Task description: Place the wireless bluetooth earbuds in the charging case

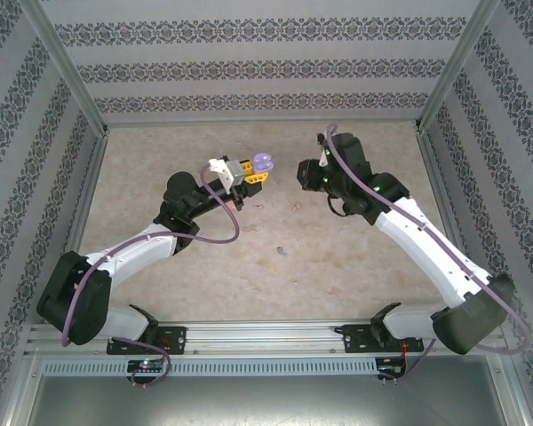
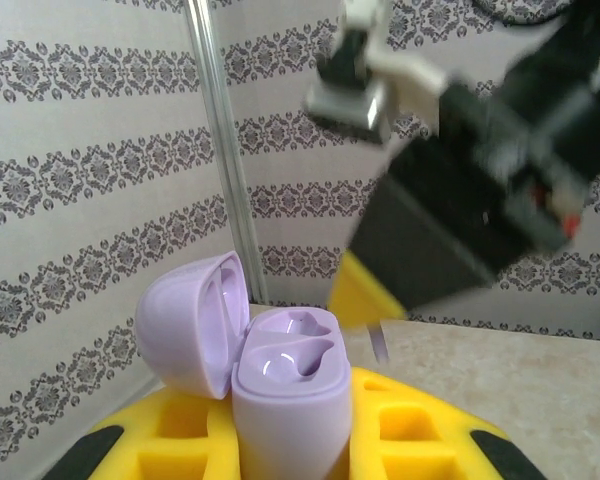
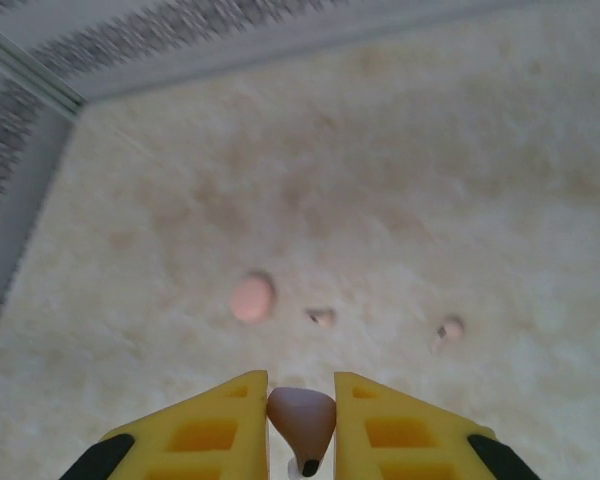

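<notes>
An open purple charging case (image 2: 288, 395) stands upright between the yellow fingers of my left gripper (image 2: 295, 420), which is shut on it. Its lid (image 2: 185, 320) is tipped back to the left and both sockets are empty. From above, the case (image 1: 263, 162) is held over the middle of the table by the left gripper (image 1: 249, 174). My right gripper (image 3: 300, 385) is shut on a small purple earbud (image 3: 303, 418), stem pointing down. The right gripper (image 1: 305, 173) hangs just right of the case, apart from it. Another purple earbud (image 1: 282, 252) lies on the table.
Under the right gripper, a pale pink round case (image 3: 251, 297) and two pale pink earbuds (image 3: 321, 317) (image 3: 448, 328) lie on the beige table. Patterned walls and a metal frame post (image 2: 225, 160) enclose the table.
</notes>
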You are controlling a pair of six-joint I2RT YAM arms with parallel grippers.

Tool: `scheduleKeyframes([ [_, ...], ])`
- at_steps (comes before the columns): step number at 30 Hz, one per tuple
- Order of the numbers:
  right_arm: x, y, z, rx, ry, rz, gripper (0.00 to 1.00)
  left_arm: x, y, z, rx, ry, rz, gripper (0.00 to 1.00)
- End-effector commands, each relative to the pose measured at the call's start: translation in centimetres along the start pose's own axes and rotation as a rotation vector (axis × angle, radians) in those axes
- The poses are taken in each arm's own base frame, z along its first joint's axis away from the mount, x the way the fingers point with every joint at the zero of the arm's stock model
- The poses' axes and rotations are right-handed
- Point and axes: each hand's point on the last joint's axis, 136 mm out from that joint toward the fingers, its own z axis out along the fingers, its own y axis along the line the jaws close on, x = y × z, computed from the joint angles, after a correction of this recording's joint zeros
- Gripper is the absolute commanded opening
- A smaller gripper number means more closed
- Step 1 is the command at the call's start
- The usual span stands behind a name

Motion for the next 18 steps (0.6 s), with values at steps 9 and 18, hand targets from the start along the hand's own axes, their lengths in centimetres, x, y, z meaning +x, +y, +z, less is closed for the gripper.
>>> scheduleKeyframes([
  [9,-6.9,6.6,-6.1,-0.281,-0.250,-0.146,0.21,-1.4,-0.8,0.8,0.094,-0.030,0.021,0.00],
  [18,-5.6,8.7,-6.2,-0.414,-0.275,-0.224,0.21,-1.5,-0.9,2.3,0.140,-0.024,0.010,0.00],
])
